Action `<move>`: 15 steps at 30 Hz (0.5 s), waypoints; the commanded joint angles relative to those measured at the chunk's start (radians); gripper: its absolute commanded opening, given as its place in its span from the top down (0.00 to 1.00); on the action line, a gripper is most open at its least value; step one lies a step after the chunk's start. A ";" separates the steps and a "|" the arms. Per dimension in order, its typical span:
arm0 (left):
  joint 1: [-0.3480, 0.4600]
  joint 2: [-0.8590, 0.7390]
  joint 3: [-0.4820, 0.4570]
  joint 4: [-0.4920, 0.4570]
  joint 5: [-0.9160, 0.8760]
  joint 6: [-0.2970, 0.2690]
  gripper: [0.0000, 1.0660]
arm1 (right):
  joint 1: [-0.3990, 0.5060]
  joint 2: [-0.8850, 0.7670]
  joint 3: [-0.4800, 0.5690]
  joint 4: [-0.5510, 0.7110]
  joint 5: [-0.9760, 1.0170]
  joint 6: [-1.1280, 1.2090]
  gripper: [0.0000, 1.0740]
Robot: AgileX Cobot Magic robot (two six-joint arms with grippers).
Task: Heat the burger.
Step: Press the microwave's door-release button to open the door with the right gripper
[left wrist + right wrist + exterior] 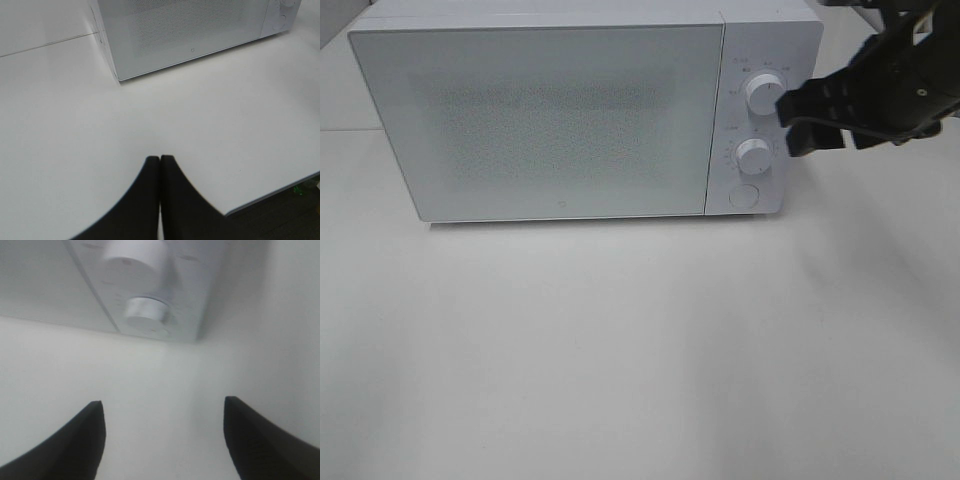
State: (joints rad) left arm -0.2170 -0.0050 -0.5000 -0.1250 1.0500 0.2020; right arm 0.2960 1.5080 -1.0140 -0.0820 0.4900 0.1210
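Observation:
The burger is out of view in every frame. A white microwave (pixel 540 120) stands at the back of the table with its door closed. On its control panel are an upper dial (pixel 763 93) and a lower dial (pixel 754 156). My right gripper (pixel 792 122) is open and empty, its fingertips just right of the two dials. The right wrist view shows the open right gripper (pixel 164 407) facing the dials (pixel 146 310). My left gripper (pixel 160 159) is shut on nothing and hovers over bare table in front of the microwave (pixel 190 30).
A round button (pixel 744 196) sits below the dials. The white table (pixel 640 350) spreads in front of the microwave. Its front edge (pixel 270 195) shows in the left wrist view, with dark floor beyond.

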 commanded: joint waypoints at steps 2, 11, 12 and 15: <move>0.002 -0.020 0.002 -0.002 -0.013 -0.008 1.00 | -0.118 -0.008 -0.009 -0.002 0.120 0.050 0.40; 0.002 -0.020 0.002 -0.002 -0.013 -0.008 1.00 | -0.167 -0.053 0.011 -0.011 0.354 0.070 0.40; 0.002 -0.020 0.002 -0.002 -0.013 -0.008 1.00 | -0.167 -0.053 0.011 -0.011 0.354 0.070 0.40; 0.002 -0.020 0.002 -0.002 -0.013 -0.008 1.00 | -0.167 -0.137 0.050 -0.011 0.359 0.069 0.40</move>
State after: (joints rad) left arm -0.2170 -0.0050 -0.5000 -0.1250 1.0500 0.2020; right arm 0.1290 1.3890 -0.9670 -0.0860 0.8370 0.1910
